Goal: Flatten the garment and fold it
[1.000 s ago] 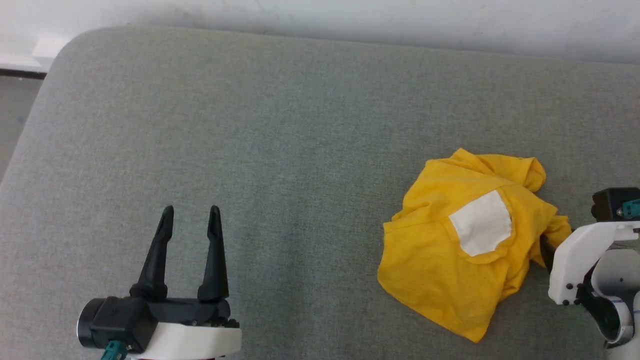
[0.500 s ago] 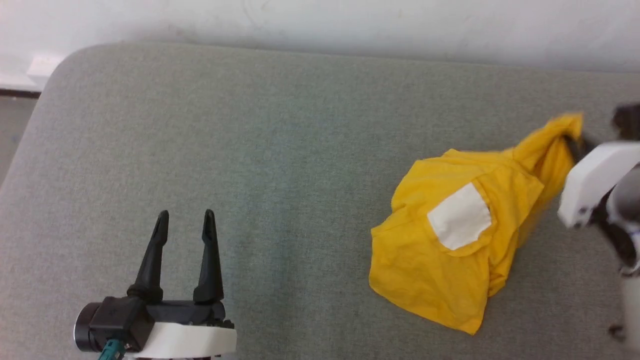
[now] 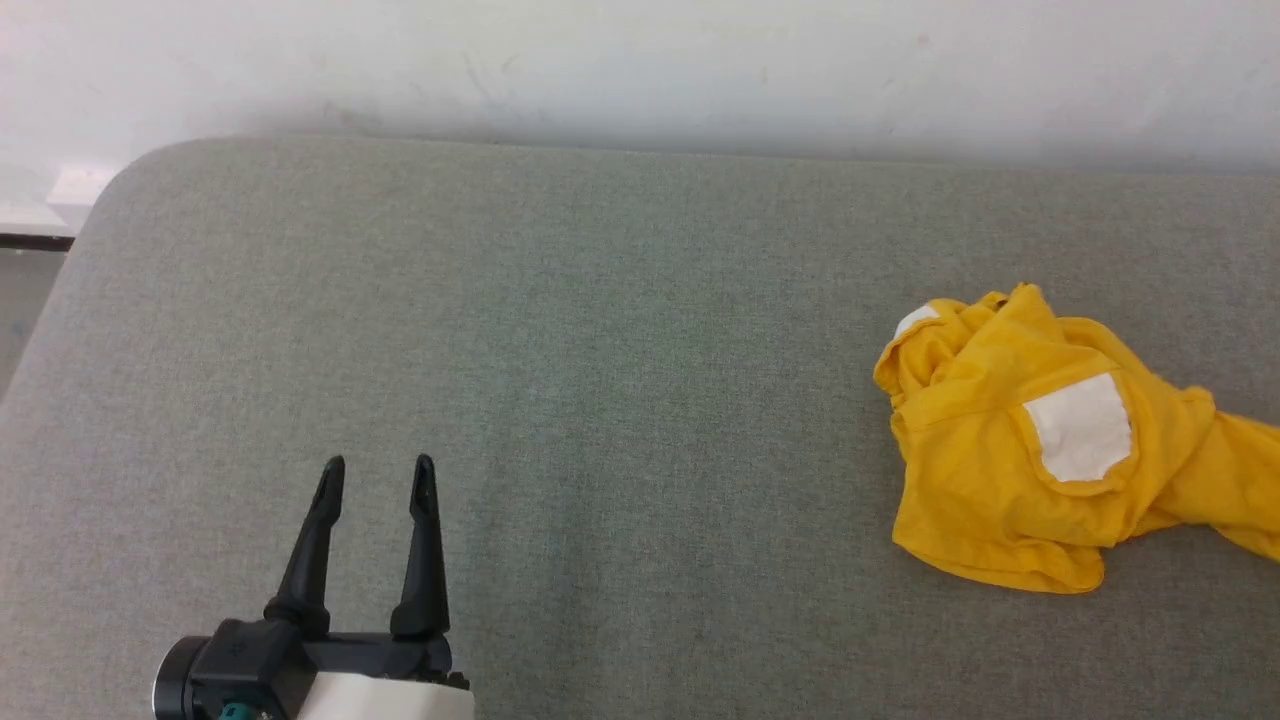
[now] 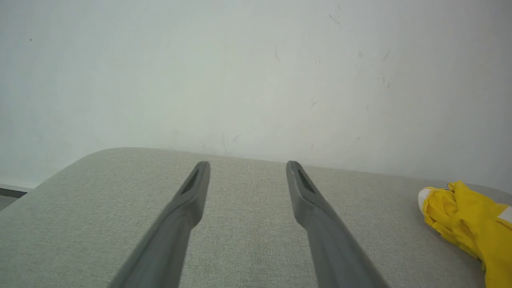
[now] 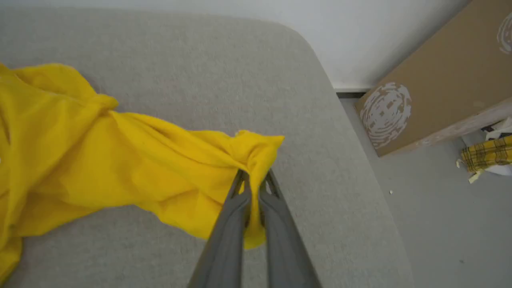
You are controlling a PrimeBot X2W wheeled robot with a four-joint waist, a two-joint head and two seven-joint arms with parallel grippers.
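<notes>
The garment [image 3: 1010,450] is a crumpled mustard-yellow T-shirt with a white patch [image 3: 1080,425], lying at the right of the grey-green padded table [image 3: 560,350]; one end stretches off the head view's right edge. In the right wrist view my right gripper [image 5: 255,178] is shut on a pinched fold of the garment [image 5: 120,160], pulling it taut toward the table's right end. My left gripper [image 3: 378,470] stands open at the lower left, far from the cloth, nothing between its fingers. The left wrist view shows the garment [image 4: 468,220] at its right edge.
A white wall [image 3: 640,60] runs behind the table. Beyond the table's rounded right end [image 5: 352,132] lie the floor, a brown cardboard box [image 5: 432,76] and a yellow plaid bundle [image 5: 486,154]. Wide bare tabletop lies between my left gripper and the cloth.
My right gripper closed on the shirt's right edge, lifted it, then dragged it rightward out of the head view. The heap shifted right and stretched. The head camera tilted too. The left gripper stayed put.
</notes>
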